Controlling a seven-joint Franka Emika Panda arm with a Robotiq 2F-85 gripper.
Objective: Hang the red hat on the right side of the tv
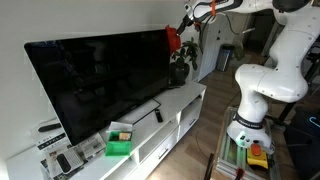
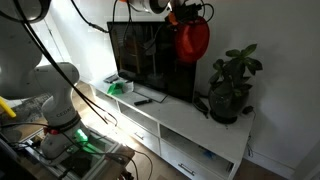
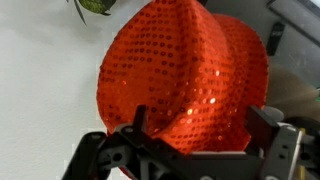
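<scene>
The red hat (image 1: 173,38) is a sequined soft cap at the top right corner of the tv (image 1: 100,80). Both exterior views show it against the tv's (image 2: 145,60) right edge, hanging down beside the screen (image 2: 192,42). My gripper (image 1: 185,20) is just above and behind the hat (image 2: 180,14). In the wrist view the hat (image 3: 185,60) fills the middle of the frame. My gripper's (image 3: 200,125) two fingers stand wide apart on either side of the hat's lower fabric. The hat rests on the tv corner.
A potted plant (image 1: 180,68) (image 2: 230,90) stands on the white cabinet (image 1: 175,110) (image 2: 190,125) right of the tv. A green box (image 1: 120,146) (image 2: 118,87) and a dark remote (image 2: 143,98) lie in front of the screen. A white wall is behind.
</scene>
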